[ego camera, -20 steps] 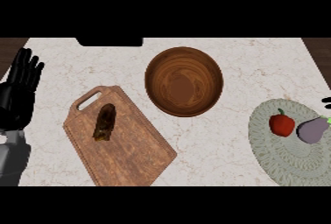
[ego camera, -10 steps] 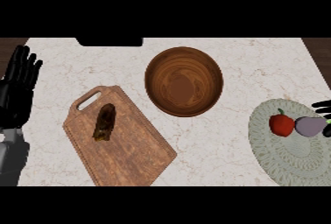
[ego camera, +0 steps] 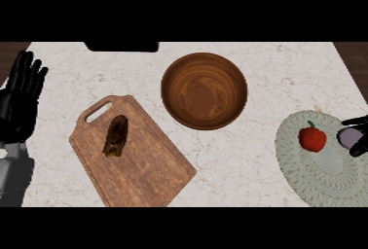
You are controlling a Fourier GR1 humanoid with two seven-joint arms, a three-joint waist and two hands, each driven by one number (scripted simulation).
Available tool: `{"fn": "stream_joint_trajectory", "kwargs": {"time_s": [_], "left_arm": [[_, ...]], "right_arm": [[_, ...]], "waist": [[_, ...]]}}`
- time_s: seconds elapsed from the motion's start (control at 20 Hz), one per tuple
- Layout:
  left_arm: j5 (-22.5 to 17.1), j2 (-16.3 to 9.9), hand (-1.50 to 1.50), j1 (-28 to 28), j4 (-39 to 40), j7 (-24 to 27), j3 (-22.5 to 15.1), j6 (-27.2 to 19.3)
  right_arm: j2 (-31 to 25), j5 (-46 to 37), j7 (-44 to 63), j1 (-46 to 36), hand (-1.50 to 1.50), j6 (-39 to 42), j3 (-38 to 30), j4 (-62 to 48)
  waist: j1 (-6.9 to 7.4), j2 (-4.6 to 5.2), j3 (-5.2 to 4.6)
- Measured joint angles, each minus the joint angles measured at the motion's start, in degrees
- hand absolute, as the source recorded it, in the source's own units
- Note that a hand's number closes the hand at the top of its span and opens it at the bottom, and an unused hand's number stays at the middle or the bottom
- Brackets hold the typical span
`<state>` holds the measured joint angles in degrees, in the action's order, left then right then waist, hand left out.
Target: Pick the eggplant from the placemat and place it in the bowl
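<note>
The grey-purple eggplant [ego camera: 348,138] lies on the round pale green placemat [ego camera: 323,172] at the right edge, partly cut off by the view's border. My right hand [ego camera: 357,147] comes in from the right, with black fingers curled above and below the eggplant, and most of the hand is out of view. The wooden bowl [ego camera: 205,90] stands at the upper middle with nothing in it. At the far left my left hand [ego camera: 19,104] rests open with fingers up.
A red pepper [ego camera: 312,139] sits on the placemat just left of the eggplant. A wooden cutting board [ego camera: 140,163] with a dark brown item [ego camera: 116,135] lies at the lower left. A dark object [ego camera: 120,46] sits at the counter's far edge.
My right hand came in from the right edge and its fingers closed around the eggplant, which shifted slightly to the right. The left hand stayed still.
</note>
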<state>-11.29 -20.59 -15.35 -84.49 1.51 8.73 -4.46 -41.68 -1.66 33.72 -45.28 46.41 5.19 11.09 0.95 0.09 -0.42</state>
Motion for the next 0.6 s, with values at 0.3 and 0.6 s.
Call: {"fn": "stream_joint_trajectory", "kwargs": {"time_s": [0.3,0.6], "left_arm": [[0.3,0.76,0.0,1.18,-0.76,0.12,0.29,0.26],[0.44,0.57,0.0,0.7,-0.68,-0.6,0.89,0.64]], "right_arm": [[-0.06,-1.4,-1.03,1.92,1.5,0.12,-0.14,0.6],[0.24,-4.08,-5.88,4.39,1.5,-4.73,0.37,3.67]], "waist": [[0.06,-0.26,-0.35],[-0.25,-0.44,-0.67]]}}
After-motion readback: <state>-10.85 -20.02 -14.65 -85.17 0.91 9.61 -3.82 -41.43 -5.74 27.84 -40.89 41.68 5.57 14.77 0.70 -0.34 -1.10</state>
